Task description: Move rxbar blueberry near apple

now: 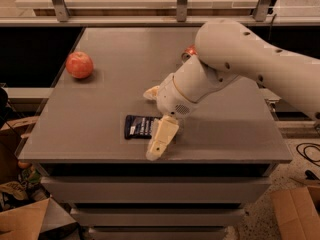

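A grey table top [100, 109] fills the scene, drawer fronts below its near edge, a metal rail and a pale surface running across the far side, and cardboard boxes [25, 219] sitting on the floor at the near left. And there is the big white arm [250, 59], reaching in from the right and bending down toward the near middle of the table.

At its end, the gripper [151, 124] hangs low over the table, its two cream fingers [161, 138] spread wide apart. One points toward the near edge, the other [151, 92] pokes out to the left, farther back. Nothing is pinched between them.

The rxbar blueberry [139, 126] lies flat on the table near the front edge, a dark navy wrapper with pale lettering. Its right end sits under the nearer finger, which crosses it in this view; whether the finger presses on it, one cannot tell. The farther finger stands apart from the bar.

Over at the far left of the table rests the apple [80, 65], round and red-orange, upright and well apart from the bar. Behind the arm's wrist, a small reddish can [190, 50] peeks out at the far middle, mostly hidden.
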`<action>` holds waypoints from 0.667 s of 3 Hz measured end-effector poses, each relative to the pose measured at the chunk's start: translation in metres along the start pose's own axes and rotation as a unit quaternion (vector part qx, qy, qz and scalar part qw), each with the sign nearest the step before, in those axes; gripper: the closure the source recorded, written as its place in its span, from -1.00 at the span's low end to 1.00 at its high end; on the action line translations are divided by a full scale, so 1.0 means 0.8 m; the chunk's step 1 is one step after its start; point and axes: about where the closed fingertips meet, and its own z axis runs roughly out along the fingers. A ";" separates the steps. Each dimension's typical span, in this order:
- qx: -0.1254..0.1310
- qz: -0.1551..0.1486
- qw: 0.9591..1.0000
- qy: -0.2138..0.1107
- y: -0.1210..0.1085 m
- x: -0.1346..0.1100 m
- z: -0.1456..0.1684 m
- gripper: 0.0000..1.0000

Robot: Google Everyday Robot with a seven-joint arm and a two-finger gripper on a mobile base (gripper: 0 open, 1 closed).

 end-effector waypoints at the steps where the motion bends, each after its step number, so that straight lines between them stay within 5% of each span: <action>1: 0.001 -0.003 1.000 0.013 -0.009 0.012 -0.001 -1.00; 2: -0.001 -0.007 1.000 0.021 -0.015 0.018 0.000 -0.67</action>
